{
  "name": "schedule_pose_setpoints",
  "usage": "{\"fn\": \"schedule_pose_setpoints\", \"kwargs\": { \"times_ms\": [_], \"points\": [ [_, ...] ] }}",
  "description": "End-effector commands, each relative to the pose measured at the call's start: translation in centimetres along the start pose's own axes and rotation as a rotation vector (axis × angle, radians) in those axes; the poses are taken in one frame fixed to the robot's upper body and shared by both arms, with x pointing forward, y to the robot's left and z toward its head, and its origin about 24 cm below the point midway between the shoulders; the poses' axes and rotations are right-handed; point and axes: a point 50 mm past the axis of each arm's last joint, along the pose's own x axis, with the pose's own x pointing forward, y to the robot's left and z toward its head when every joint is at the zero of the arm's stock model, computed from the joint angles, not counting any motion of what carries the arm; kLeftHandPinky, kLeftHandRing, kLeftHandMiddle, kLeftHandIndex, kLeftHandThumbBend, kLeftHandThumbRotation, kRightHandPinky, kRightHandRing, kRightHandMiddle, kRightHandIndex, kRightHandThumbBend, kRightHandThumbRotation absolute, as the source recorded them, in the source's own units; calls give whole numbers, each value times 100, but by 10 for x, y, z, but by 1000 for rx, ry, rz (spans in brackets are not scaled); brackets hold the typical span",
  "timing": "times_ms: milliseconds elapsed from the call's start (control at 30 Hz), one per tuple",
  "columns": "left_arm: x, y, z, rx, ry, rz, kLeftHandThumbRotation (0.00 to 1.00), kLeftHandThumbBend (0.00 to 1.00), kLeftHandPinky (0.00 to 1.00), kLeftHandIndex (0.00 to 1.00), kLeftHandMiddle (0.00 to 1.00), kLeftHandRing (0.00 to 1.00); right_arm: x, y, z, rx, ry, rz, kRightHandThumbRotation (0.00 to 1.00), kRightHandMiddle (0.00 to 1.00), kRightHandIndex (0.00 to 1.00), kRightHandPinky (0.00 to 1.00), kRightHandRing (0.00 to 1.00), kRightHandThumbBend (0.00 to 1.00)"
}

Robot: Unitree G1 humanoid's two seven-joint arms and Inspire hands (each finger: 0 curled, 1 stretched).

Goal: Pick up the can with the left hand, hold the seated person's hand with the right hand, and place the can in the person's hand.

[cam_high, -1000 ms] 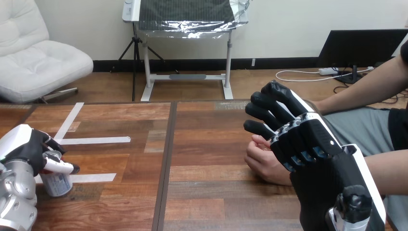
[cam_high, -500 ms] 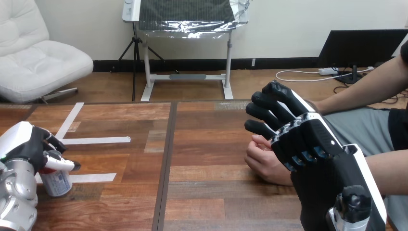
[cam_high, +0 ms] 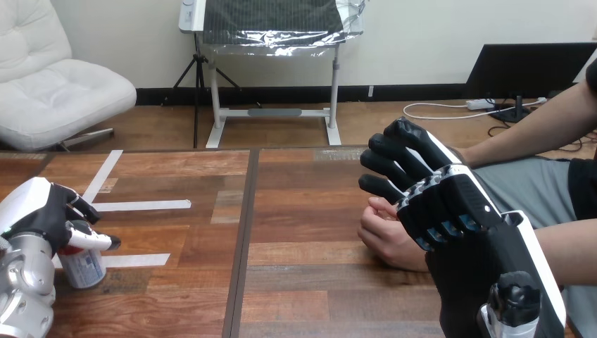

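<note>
Two hands work well apart over the wooden table. At the near left the can stands upright on the boards, its base against the end of the short tape strip. The left hand closes on the can's upper part: its fingers curl over the top from the far side and its thumb lies across the front. The silver forearm rises from the view's bottom-left corner just beside the can.

Further white tape lies beyond it, a long strip running crosswise and a slanted strip reaching toward the table's far edge. All the tape is flat on the wood.

Right of centre, the person's hand rests on the table with its fingers loosely curled upward. The right hand is held well above the table, hiding the right part of the person's hand from view, with fingers stretched out toward the far left and only lightly bent. I see none of them wrapped round the person's hand, and I cannot tell whether the two touch. The person's forearm comes in from the view's right edge behind the right hand, and a second arm crosses above it, past the table's far edge.

Between the can and the person's hand lies a broad stretch of bare board, crossed by the dark seam that runs from near edge to far edge.
</note>
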Motion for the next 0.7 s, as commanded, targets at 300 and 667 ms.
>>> {"fn": "schedule_pose_setpoints", "kwargs": {
  "times_ms": [300, 667],
  "points": [
    [2, 13, 9, -21, -62, 57, 0, 75, 47, 50, 53, 50, 9, 0, 9, -4, -78, 11, 85, 88, 89, 86, 88, 99],
    [1, 13, 10, -31, -62, 54, 0, 74, 40, 50, 51, 47, 10, 0, 9, 3, -72, 9, 85, 88, 88, 85, 88, 100]
  ]
}}
